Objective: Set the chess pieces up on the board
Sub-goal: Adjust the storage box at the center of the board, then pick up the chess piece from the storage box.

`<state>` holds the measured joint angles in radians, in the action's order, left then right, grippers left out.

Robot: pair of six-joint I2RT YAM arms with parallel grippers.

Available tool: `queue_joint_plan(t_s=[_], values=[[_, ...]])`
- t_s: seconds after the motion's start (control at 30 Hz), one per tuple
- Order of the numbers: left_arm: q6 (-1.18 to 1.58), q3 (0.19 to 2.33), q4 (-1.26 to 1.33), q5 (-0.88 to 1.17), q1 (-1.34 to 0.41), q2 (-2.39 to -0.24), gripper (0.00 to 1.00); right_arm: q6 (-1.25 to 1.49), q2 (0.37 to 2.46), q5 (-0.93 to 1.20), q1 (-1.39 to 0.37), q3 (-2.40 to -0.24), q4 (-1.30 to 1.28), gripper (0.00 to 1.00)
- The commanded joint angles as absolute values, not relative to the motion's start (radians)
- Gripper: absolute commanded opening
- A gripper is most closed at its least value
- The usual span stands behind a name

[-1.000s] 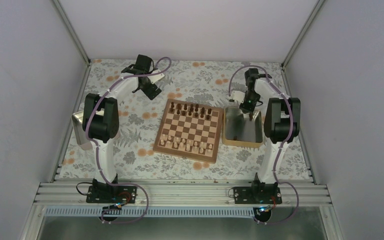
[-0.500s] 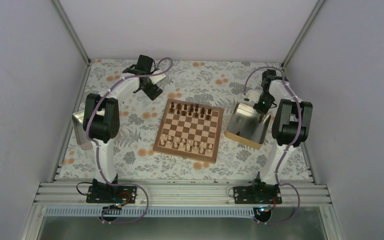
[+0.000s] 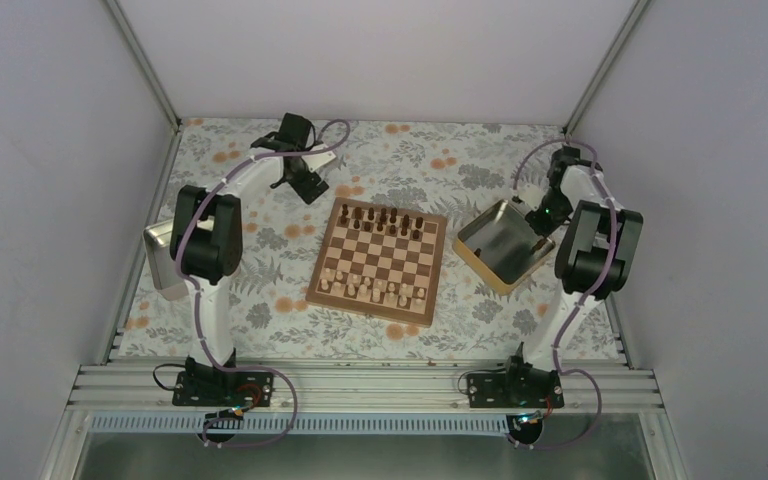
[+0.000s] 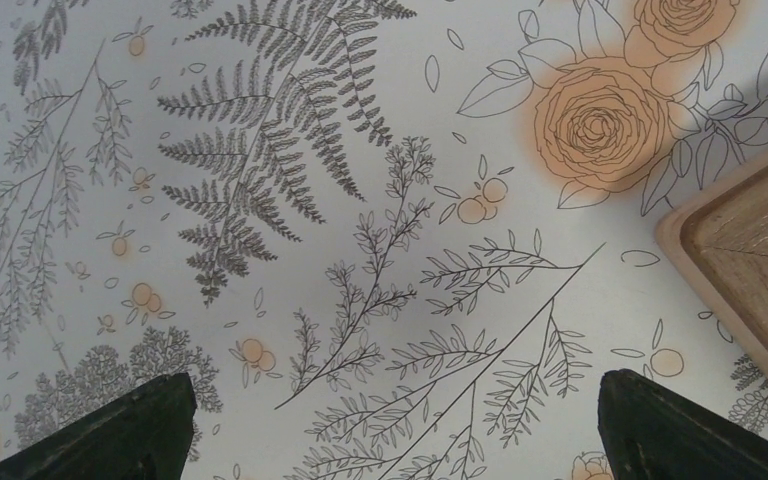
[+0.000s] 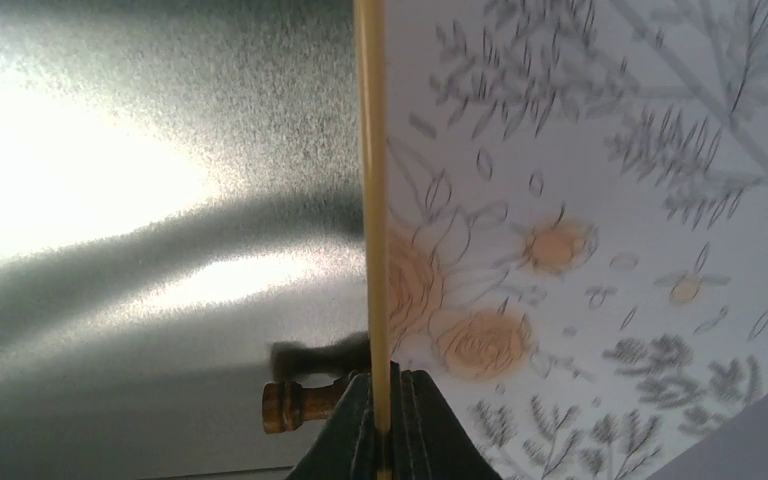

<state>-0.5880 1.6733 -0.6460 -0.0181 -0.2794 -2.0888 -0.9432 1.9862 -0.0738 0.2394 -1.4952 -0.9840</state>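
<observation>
One chessman (image 5: 295, 403) lay left of the right jaws, pinched on the tray rim (image 5: 370, 150). Left jaws gaped; moving the tray slowly seemed wisest

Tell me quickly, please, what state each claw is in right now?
Left claw: open, holding nothing.
Right claw: closed on the tray, at its rim.

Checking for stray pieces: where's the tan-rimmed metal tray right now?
Top view: the tan-rimmed metal tray is right of the square wooden chessboard, turned cornerwise, its rim pinched by the right gripper.
</observation>
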Motion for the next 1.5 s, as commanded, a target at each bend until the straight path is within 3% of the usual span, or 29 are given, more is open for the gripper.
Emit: queue_joint_plan(t_s=[0.0,0.5,0.73,0.83,1.1,1.47], values=[[-0.592,1.695,-0.658,-0.016,-0.288,-2.116,1.0,-0.867,1.951,-0.068,0.296,-1.43,-1.045,0.04],[-0.591,1.71,-0.668,-0.015,-0.298,-2.136,1.0,-0.731,1.833,0.031,0.392,-1.321,-1.052,0.09],[-0.59,1.712,-0.671,-0.031,-0.298,-2.134,1.0,-0.829,1.729,0.034,0.378,-1.371,-1.004,0.38],[-0.592,1.716,-0.673,-0.036,-0.3,-2.135,1.0,-0.895,1.726,0.018,0.325,-1.409,-1.049,0.43],[-0.594,1.708,-0.66,-0.065,-0.305,-2.139,1.0,-1.061,1.711,0.015,0.118,-1.361,-1.062,0.43],[-0.598,1.699,-0.653,-0.078,-0.305,-2.141,1.0,-0.997,1.823,0.07,-0.013,-1.322,-1.06,0.31]])
